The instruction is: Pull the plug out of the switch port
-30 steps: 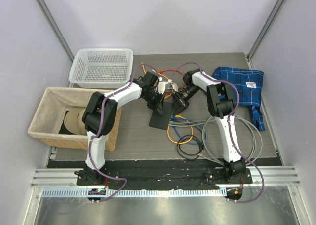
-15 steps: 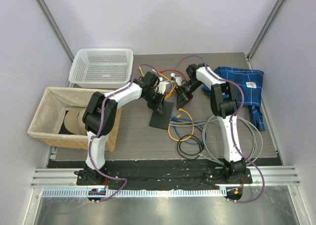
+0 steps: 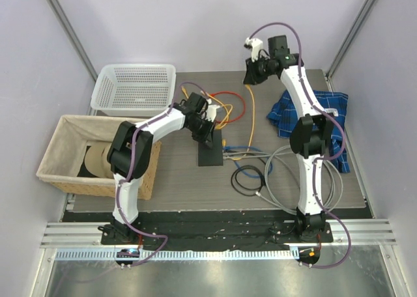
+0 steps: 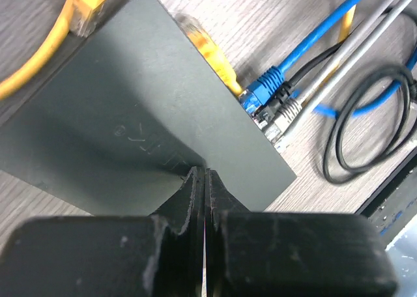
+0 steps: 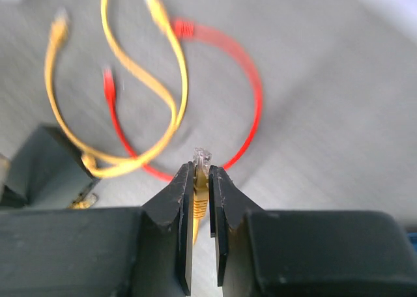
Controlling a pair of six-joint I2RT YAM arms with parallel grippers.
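- Starting near the arm bases, the blue plug and the grey ones sit in the switch. A blurry yellow one beside them may be in too.
- The left jaws are shut on nothing and press down on the switch top, mid desk, same as a second ago.
- Farther back, the right jaws have gone from low beside the switch to high up, pinching the yellow plug.
- Its cable hangs free, so I think the pull is done.
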